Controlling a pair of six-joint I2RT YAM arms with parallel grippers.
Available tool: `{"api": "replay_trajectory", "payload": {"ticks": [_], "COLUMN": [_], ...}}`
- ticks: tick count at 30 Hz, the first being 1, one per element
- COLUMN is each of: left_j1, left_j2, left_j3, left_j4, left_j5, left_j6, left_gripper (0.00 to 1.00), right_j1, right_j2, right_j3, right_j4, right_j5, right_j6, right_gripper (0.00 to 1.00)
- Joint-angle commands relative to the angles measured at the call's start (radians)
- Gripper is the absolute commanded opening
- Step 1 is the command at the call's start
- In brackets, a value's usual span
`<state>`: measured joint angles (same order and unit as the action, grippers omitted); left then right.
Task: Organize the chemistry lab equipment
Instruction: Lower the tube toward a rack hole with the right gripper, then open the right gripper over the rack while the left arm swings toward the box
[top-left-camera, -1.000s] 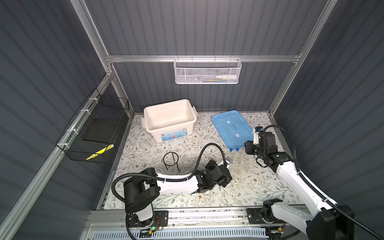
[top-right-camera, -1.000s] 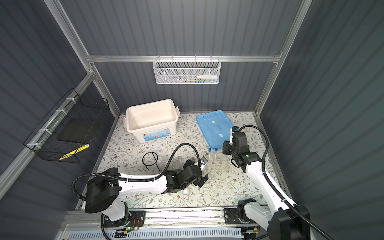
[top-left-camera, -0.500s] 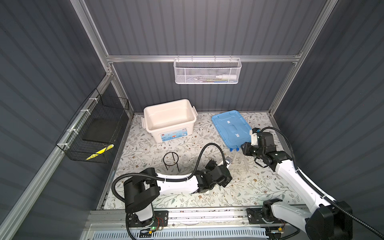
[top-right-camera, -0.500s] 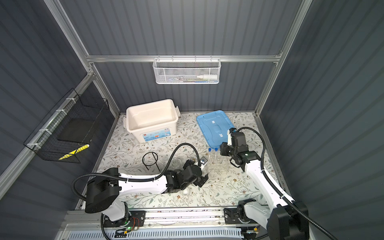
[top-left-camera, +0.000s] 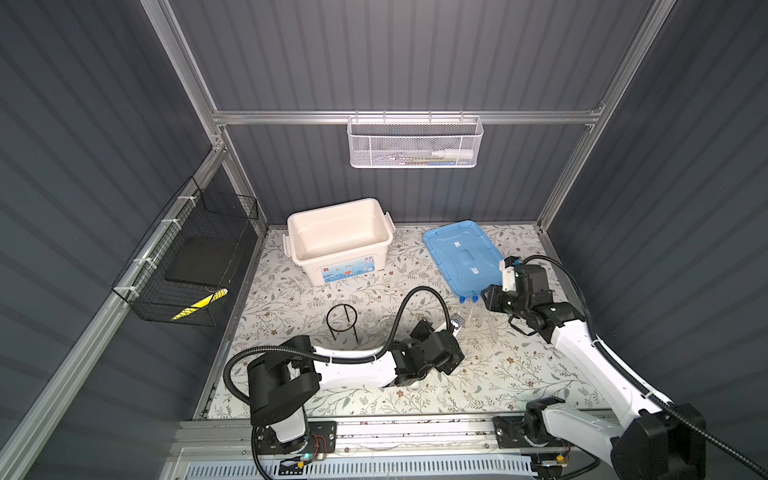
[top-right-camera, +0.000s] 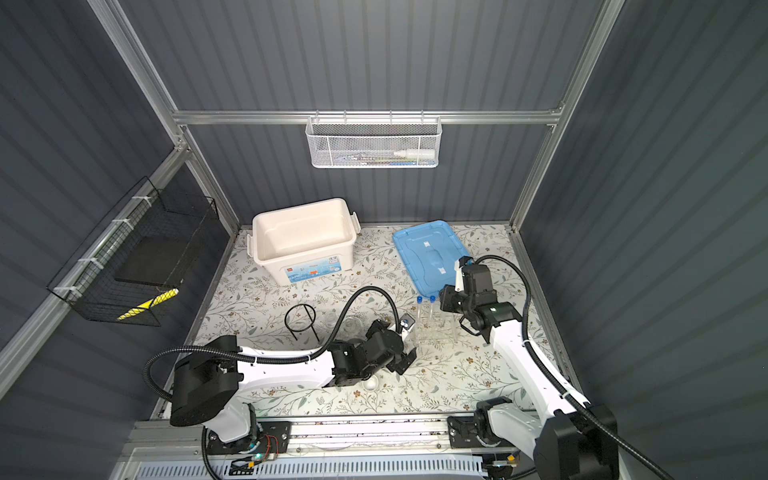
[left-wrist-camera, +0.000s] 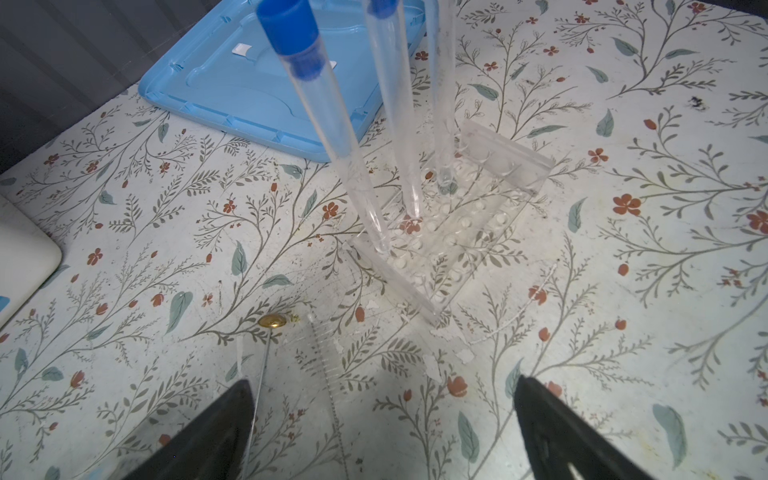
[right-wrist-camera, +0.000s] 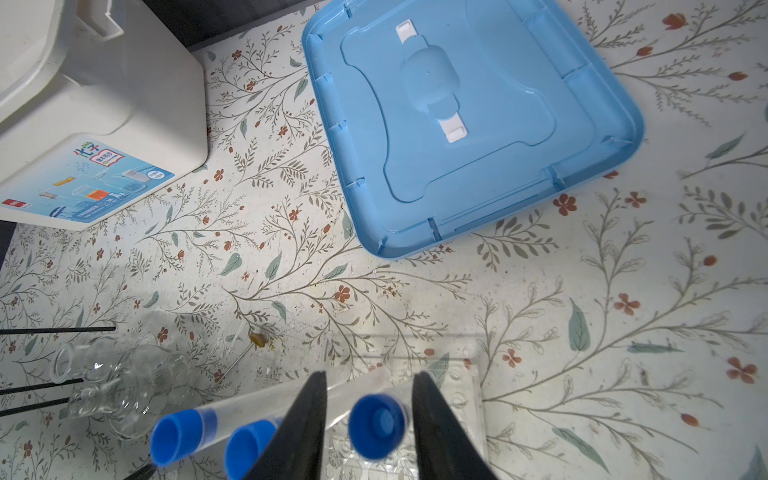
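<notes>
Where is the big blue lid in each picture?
In a top view: blue lid at the back right, beside the white box.
In a top view: lid, same spot.
Left wrist: lid behind the test tubes.
Right wrist: lid beyond the tubes, beside the box.
Shared landmark: the blue-capped test tubes.

The test tubes (left-wrist-camera: 330, 124) were clear and smooth, with blue plastic caps (right-wrist-camera: 376, 428). The tube rack (left-wrist-camera: 505, 166) was clear, shiny plastic. The lid (right-wrist-camera: 469, 124) was glossy blue plastic, the box (right-wrist-camera: 104, 83) dull white plastic. The tripod (top-left-camera: 327, 319) was black metal wire. The tabletop (left-wrist-camera: 623, 291) looked scratched.
</notes>
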<state>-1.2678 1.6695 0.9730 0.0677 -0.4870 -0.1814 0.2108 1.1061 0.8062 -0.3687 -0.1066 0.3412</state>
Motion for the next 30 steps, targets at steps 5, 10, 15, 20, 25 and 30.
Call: {"api": "replay_trajectory", "payload": {"ticks": [5,10,15,20,25,30], "left_j1": [0.004,0.004,0.005,0.011,0.024,0.037], "left_j2": [0.016,0.016,0.0,-0.028,-0.062,-0.095], "left_j3": [-0.008,-0.005,-0.017,-0.025,-0.033,-0.03], "left_j4": [0.005,0.008,0.02,0.02,0.025,0.025], "left_j5": [0.0,-0.001,-0.008,-0.026,-0.035,-0.046], "left_j6": [-0.018,-0.018,-0.025,-0.039,-0.066,-0.089], "left_gripper": [1.0,1.0,1.0,1.0,1.0,1.0], "right_j1": [-0.002,-0.002,-0.002,-0.002,-0.007,-0.012], "right_j2": [-0.017,-0.026,-0.042,-0.064,-0.079,-0.091], "right_j3": [0.021,0.018,0.015,0.017,0.018,0.008], "right_j4": [-0.015,-0.01,-0.007,-0.007,0.008,0.034], "right_j5": [-0.013,-0.016,0.007,0.042,0.056,0.05], "right_j6": [0.016,0.025,0.036,0.038,0.036,0.03], "right_gripper": [0.37,0.39,0.44,0.53,0.67,0.8]}}
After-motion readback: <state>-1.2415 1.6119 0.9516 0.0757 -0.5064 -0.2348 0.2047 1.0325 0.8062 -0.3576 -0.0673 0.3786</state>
